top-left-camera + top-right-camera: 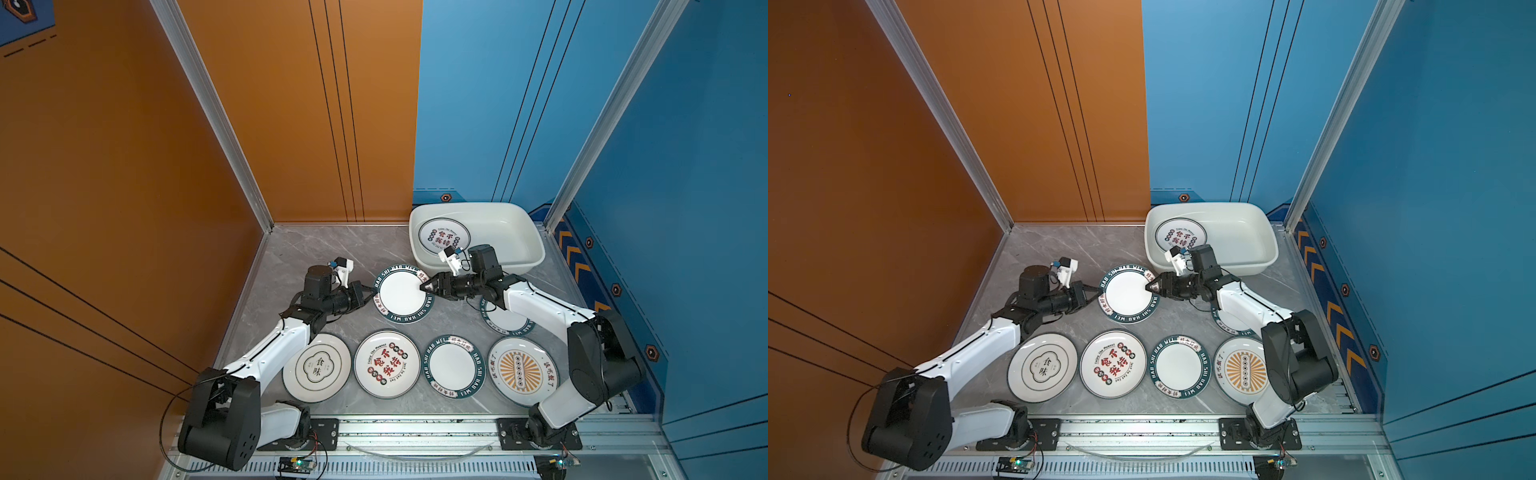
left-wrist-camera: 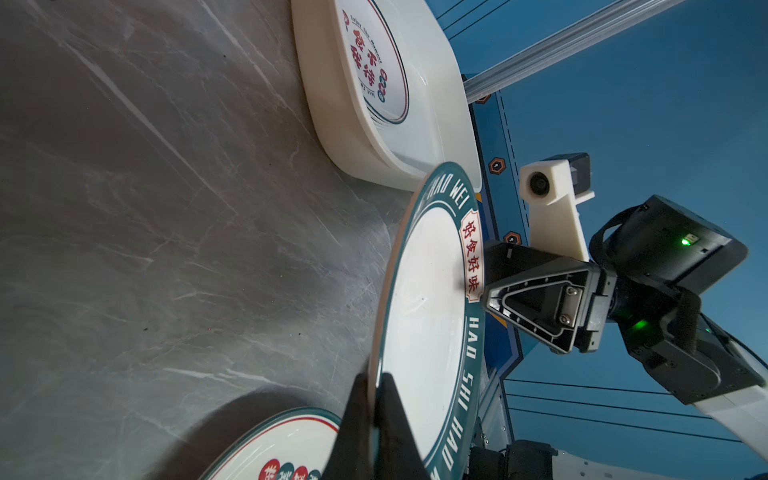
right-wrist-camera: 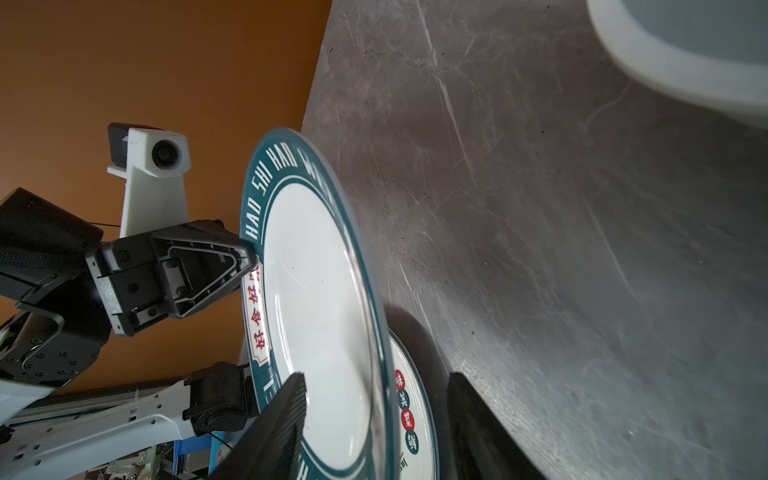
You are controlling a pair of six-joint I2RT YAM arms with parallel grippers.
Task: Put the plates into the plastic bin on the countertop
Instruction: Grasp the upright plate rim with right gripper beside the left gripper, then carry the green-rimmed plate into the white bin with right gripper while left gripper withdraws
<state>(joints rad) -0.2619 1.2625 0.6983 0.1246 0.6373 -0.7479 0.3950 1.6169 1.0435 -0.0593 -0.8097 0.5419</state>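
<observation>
The left jaws were pressed together on one edge of a round white teal-rimmed plate (image 1: 402,293) lettered HAO SHI HAO WEI, with the two black fingers (image 2: 397,432) pinching its rim from either face. The teal-rimmed plate was held between the two sets of jaws, raised clear of the grey marble-patterned desk (image 1: 332,249). The right jaws stood spread at the opposite edge, straddling the rim. One ribbed finger (image 3: 286,415) lay over the plate's white face, and the other finger (image 3: 478,436) stood apart on the underside. Contact of the ribbed finger with the plate could not be determined. The large white glossy rectangular plastic bin (image 1: 498,237) stood on the desk just beyond and to the right of the right jaws and well apart from the left jaws. One round white plate with red lettering (image 1: 444,235) lay flat in the bin end nearest the right jaws. Four plates lay in a row on the arm-base side of both sets of jaws:

- a white plate with a black emblem (image 1: 316,368)
- a white plate with red characters and coloured dots (image 1: 387,363)
- a second teal-banded plate (image 1: 453,365)
- an orange sunburst plate (image 1: 523,371)

A further teal-edged plate (image 1: 505,322) lay partly hidden beneath the right arm (image 1: 540,305), behind the right jaws.
</observation>
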